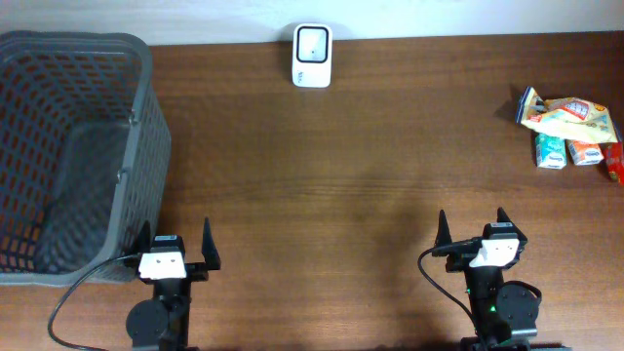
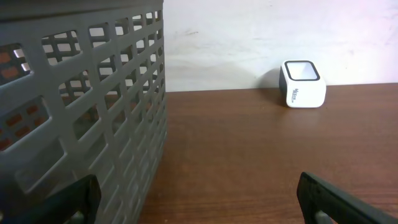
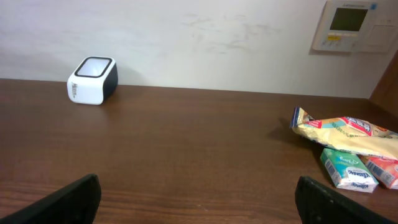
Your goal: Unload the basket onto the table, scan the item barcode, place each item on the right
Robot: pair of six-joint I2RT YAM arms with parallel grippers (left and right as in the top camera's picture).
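A white barcode scanner (image 1: 312, 56) stands at the table's far edge, also in the left wrist view (image 2: 302, 83) and the right wrist view (image 3: 92, 80). The items lie at the far right: a yellow snack bag (image 1: 566, 116) (image 3: 345, 132), a green-white carton (image 1: 551, 151) (image 3: 347, 168) and an orange-white carton (image 1: 585, 152) (image 3: 384, 170). My left gripper (image 1: 175, 242) (image 2: 199, 200) is open at the near left beside the basket. My right gripper (image 1: 473, 227) (image 3: 199, 200) is open at the near right, with bare table between its fingers.
A large grey plastic basket (image 1: 68, 146) (image 2: 74, 99) fills the left side, its wall close to my left gripper's left finger. A red item (image 1: 614, 161) is cut off by the right edge. A wall thermostat (image 3: 348, 25) hangs behind the items.
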